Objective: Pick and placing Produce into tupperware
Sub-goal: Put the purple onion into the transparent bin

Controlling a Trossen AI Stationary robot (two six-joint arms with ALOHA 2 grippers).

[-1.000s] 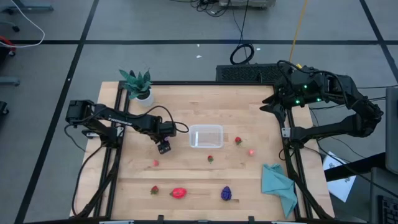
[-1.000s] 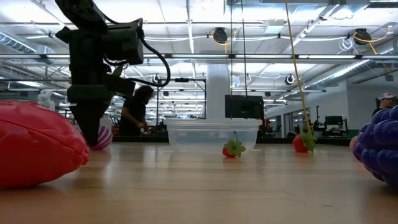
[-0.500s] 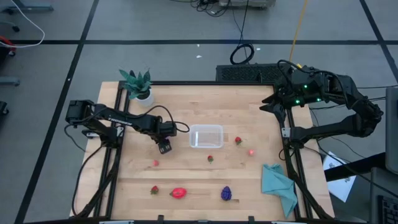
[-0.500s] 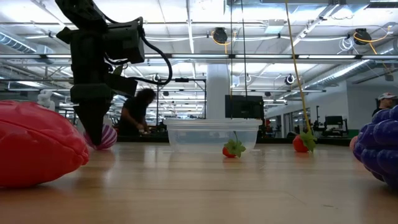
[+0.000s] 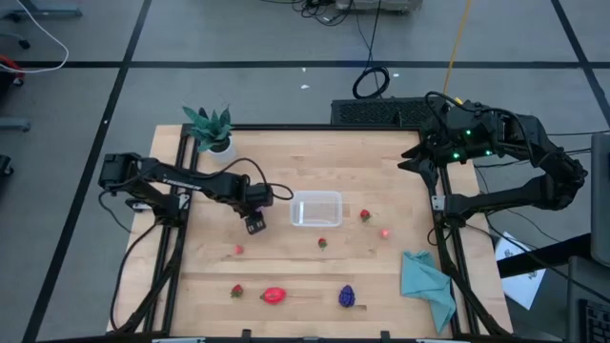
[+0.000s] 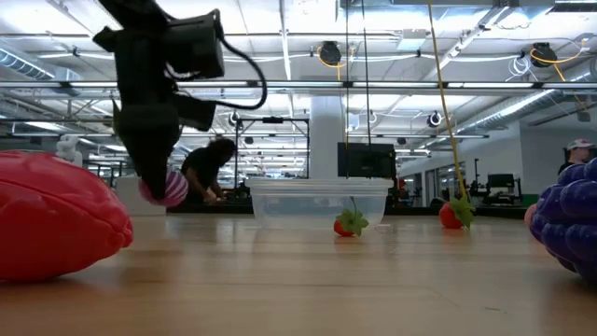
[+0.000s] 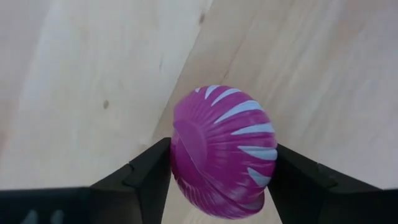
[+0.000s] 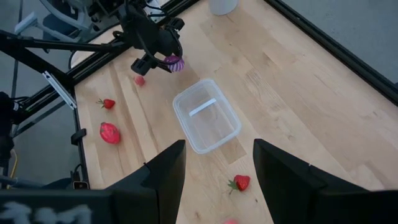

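Carrying well means a level, unhurried swing across. From above, the left gripper [image 5: 254,225] hangs just beside the clear tub [image 5: 315,209], which looks empty, while the right gripper [image 5: 412,164], fingers spread and holding nothing, waits at the table's far corner. At table height, the striped magenta ball [image 6: 165,189] hangs clear of the wood, so I judge it lifted high enough only if it tops the tub's rim. Through the left wrist camera, both fingers [image 7: 144,180] pinch the ball at its sides; the grip looks centred. Through the right wrist camera, a strawberry [image 8: 240,182] lies near the tub, apart from it.
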